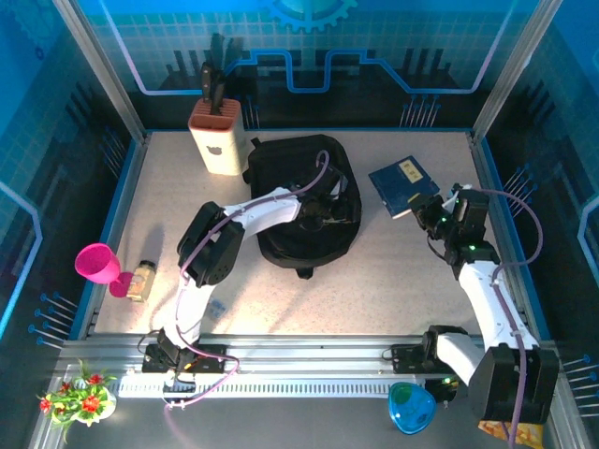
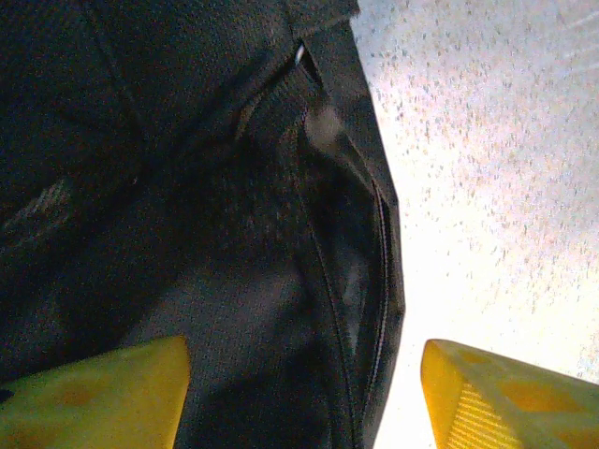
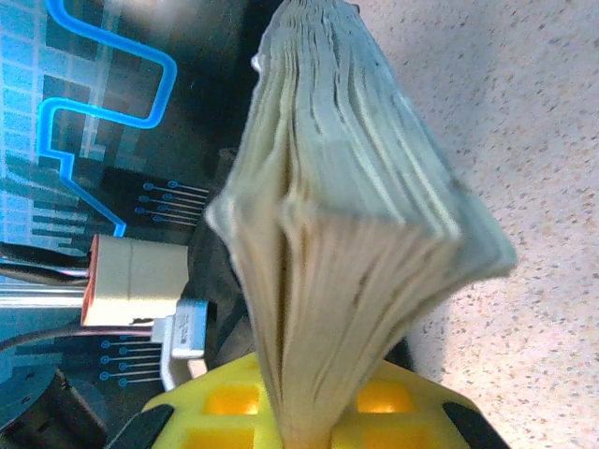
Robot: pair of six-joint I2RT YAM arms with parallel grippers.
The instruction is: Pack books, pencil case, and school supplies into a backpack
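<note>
Left fingers [image 2: 103, 398] stand spread apart, gripping nothing, over the black backpack [image 1: 304, 201], which lies in the middle of the surface [image 1: 393, 271]. Just to its right, the right fingers [image 3: 215, 430] are clamped on the near corner of a dark blue book [image 1: 402, 185] with a yellowish label.

Brightly lit speckled pale tabletop [image 1: 393, 281] within blue circuit-patterned walls [image 1: 374, 28], metal corner posts [image 1: 103, 70].

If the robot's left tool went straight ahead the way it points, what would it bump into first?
Most likely the black backpack. The open left tool points right at its dark fabric, and the bare table shows off to one side. How near the fabric is, I can't tell.
</note>
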